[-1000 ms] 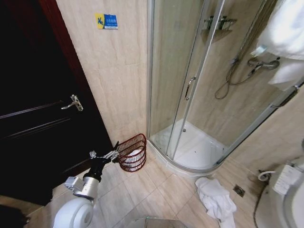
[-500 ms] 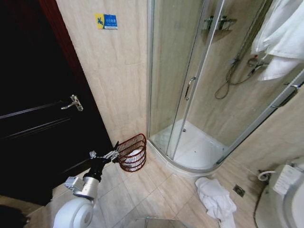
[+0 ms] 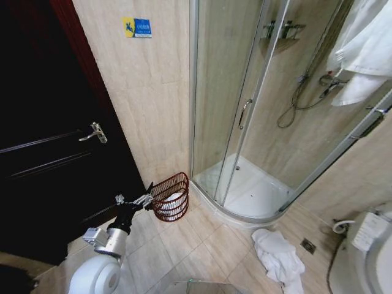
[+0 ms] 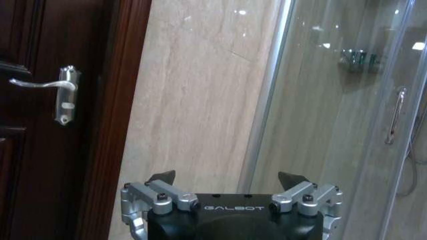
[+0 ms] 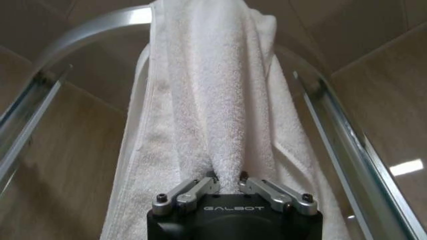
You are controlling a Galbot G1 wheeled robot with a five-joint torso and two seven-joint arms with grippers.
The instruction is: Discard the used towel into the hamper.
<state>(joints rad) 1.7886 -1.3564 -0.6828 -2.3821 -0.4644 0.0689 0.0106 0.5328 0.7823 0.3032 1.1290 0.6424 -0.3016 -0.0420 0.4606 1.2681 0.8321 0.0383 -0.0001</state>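
Since half a second ago the white towel (image 3: 367,52) at the head view's upper right has shifted slightly, its folds hanging a little differently against the shower frame (image 5: 80,30); everything else sits as it did. A full second back, that towel hung farther right and lower.

The right gripper (image 5: 227,181) has its jaws pressed together on a thick fold of the towel, the terry cloth bunched into soft vertical ridges and draped over the curved chrome rail. The left gripper (image 4: 227,179) has its jaws spread wide and holds nothing; it hovers low just beside the hamper (image 3: 171,196), facing the dark wooden door (image 4: 60,125) and beige tiled wall.

The hamper, a round reddish-brown wire basket with ribbed see-through sides, stands on the floor tiles between door and shower, something white inside. Another white towel (image 3: 278,254) lies crumpled on the floor near the shower base.
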